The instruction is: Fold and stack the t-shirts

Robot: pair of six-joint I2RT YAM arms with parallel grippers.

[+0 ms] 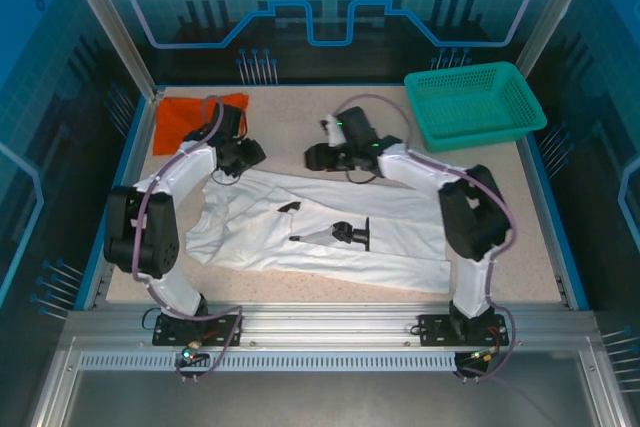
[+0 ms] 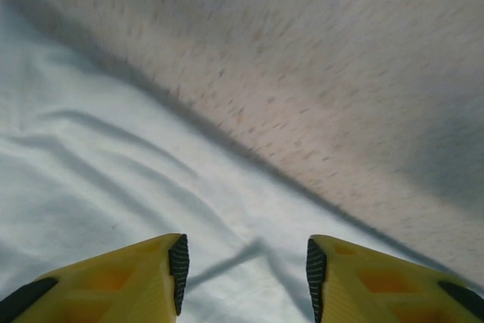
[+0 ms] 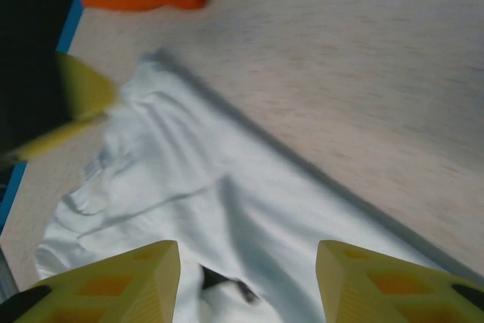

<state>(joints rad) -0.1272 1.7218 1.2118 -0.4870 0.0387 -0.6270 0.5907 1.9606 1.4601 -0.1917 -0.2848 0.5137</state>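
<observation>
The left tool [image 2: 246, 277] hovers parted and empty over the white t-shirt's [image 1: 400, 212] far edge on the counter [image 1: 290, 112]; the right tool [image 3: 248, 277] likewise; the orange-red t-shirt [image 1: 188, 117] lies far left.

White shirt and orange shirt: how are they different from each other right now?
The white shirt is spread long across the middle of the table; the orange shirt lies folded in the far left corner. The white shirt looks much larger than the orange shirt. The white shirt has a black print; the orange shirt is plain. Both lie on the table, apart.
</observation>
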